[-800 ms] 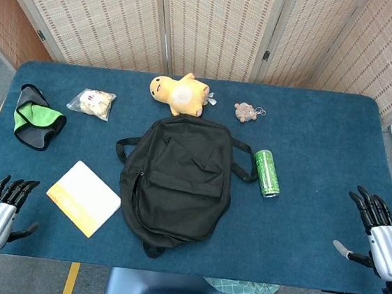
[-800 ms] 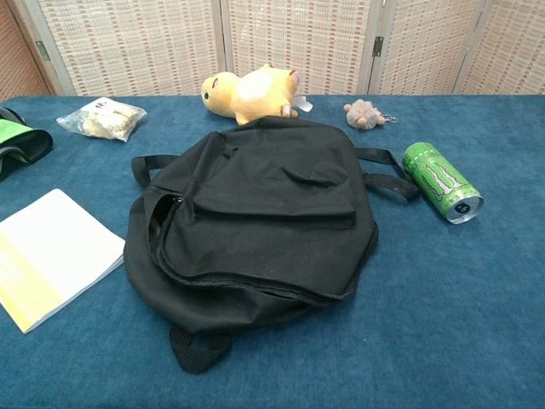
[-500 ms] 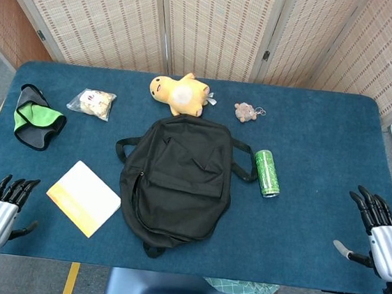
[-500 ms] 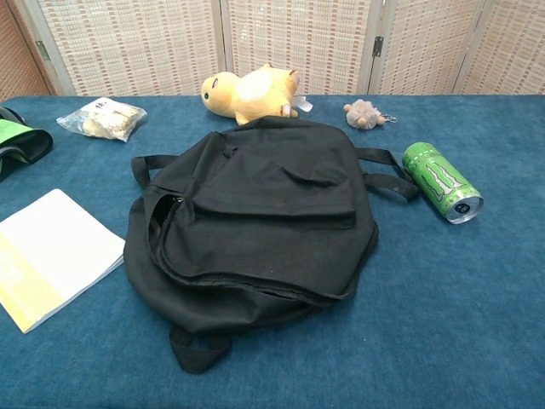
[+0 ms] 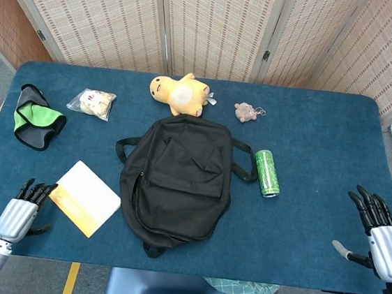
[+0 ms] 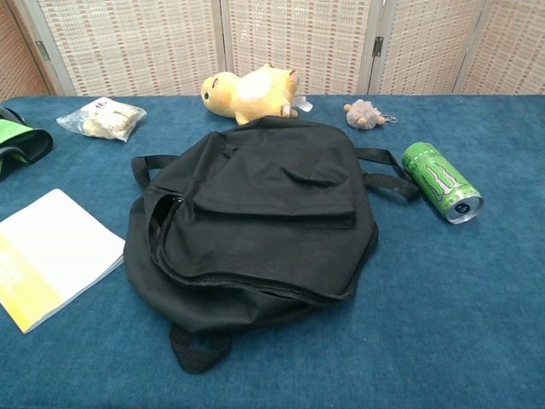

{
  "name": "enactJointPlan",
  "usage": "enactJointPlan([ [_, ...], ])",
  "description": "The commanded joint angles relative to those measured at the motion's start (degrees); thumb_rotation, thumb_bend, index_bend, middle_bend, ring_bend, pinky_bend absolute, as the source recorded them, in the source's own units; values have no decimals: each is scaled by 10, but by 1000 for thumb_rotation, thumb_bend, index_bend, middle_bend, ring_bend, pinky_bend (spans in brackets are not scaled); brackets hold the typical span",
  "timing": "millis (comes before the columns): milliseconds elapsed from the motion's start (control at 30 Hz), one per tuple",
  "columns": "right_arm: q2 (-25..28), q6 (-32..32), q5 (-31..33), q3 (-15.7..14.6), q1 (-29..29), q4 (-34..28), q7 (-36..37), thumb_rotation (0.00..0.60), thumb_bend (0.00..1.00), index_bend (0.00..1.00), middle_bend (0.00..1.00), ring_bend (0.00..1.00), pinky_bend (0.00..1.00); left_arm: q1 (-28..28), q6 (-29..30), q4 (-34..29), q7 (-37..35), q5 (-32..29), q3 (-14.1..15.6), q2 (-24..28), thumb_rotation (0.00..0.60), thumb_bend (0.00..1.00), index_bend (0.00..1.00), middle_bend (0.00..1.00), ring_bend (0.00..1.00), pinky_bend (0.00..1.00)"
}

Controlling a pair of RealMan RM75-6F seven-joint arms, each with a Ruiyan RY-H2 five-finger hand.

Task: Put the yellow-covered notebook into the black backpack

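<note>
Left hand [image 5: 22, 209] hovers with fingers spread, empty, just beside the flat yellow-covered notebook [image 5: 83, 198]. Right hand [image 5: 381, 237] is likewise splayed and empty, well apart from the soft black backpack [image 5: 177, 181]

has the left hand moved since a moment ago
Yes. The left hand has shifted toward the yellow-covered notebook, fingertips now close to its near-left corner; the notebook itself has not moved.

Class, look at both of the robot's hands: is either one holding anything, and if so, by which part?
Nothing is held. The left hand is open beside the notebook; the right hand is open at the table's right edge.
</note>
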Motion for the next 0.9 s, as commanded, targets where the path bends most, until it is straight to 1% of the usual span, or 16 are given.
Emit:
enactJointPlan([
  [33, 0, 2, -1, 0, -1, -1, -1, 600, 195, 0, 16, 0, 0, -8, -8, 16, -7, 5, 6, -15, 600, 187, 107, 207, 159, 41],
  [233, 0, 4, 1, -1, -3, -2, -3, 600, 194, 0, 16, 0, 0, -20, -7, 29, -13, 9, 6, -31, 600, 187, 108, 207, 158, 41],
  [433, -1, 5, 4, -1, -5, -1, -4, 600, 194, 0, 16, 0, 0, -29, -4, 25, -10, 7, 2, -35, 600, 186, 108, 207, 158, 41],
  [767, -2, 3, 8, -1, -5, 2, -3, 600, 193, 0, 16, 0, 0, -44, -22, 25, -2, 3, 4, -43, 600, 186, 107, 207, 158, 41],
  [900, -3, 1, 8, -1, -4, 2, -4, 600, 194, 0, 16, 0, 0, -51, -39, 24, 0, -4, 4, -44, 600, 183, 107, 207, 156, 41],
])
